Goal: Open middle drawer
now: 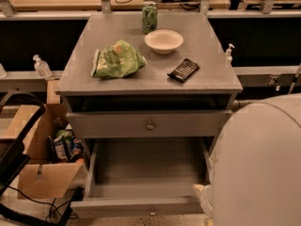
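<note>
The grey cabinet (150, 81) stands in the middle of the camera view. The middle drawer (146, 171) is pulled out towards me, and its plain grey inside is empty. Its front edge with a small round knob (151, 213) is at the bottom of the view. Above it, a narrower drawer front (108, 125) with a round knob (149, 125) is shut. My gripper is partly in view. A large white rounded part of my arm (258, 164) fills the lower right, beside the drawer's right side, and hides that corner.
On the cabinet top lie a green chip bag (115, 60), a white bowl (163, 41), a green can (149, 17) and a dark snack bar (183, 70). A cardboard box (44, 168) with packets and some cables sit on the floor at the left. Sanitiser bottles (41, 66) stand on side ledges.
</note>
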Available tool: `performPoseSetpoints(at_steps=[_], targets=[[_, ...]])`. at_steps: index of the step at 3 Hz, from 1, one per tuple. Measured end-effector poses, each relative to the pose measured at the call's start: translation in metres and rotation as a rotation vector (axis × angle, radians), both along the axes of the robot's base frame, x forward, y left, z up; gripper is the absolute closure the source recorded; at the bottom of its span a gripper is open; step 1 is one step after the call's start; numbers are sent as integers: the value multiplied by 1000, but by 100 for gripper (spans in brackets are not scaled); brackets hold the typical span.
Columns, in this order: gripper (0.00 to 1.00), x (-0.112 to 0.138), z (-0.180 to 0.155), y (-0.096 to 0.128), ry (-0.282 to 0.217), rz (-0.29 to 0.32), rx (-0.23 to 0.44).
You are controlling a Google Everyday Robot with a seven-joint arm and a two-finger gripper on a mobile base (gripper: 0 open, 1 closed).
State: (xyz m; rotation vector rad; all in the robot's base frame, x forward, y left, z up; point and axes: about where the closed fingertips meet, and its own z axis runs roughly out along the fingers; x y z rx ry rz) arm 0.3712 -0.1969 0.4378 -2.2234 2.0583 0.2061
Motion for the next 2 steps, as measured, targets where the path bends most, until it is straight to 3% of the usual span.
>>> performPoseSetpoints(at_steps=[1,2], targets=[[0,8,0,2,-8,-1,4],[18,8,0,2,-7,0,4]])
